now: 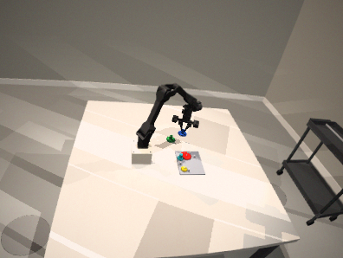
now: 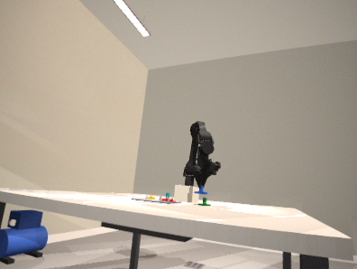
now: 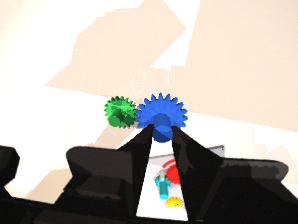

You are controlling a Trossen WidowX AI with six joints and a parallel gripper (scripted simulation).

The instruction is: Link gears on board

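My gripper (image 1: 183, 131) (image 2: 201, 187) (image 3: 162, 128) is shut on the knob of the blue gear (image 1: 182, 133) (image 2: 201, 192) (image 3: 161, 107) and holds it above the table. The green gear (image 1: 171, 138) (image 2: 205, 203) (image 3: 120, 111) stands on the table beside it. On the grey board (image 1: 197, 169) (image 3: 216, 151) sit the red gear (image 1: 186, 156) (image 2: 171, 200) (image 3: 175, 175), a teal gear (image 1: 180, 157) (image 2: 168, 195) (image 3: 163, 190) next to it, and the yellow gear (image 1: 184, 169) (image 2: 151, 198) (image 3: 173, 202). Whether the teal gear sits flat or meshes is too small to tell.
The arm's pale base block (image 1: 141, 157) (image 2: 181, 192) stands left of the board in the top view. A dark cart (image 1: 309, 182) stands on the floor off the table's right side. Short pegs show on the board near the red and yellow gears.
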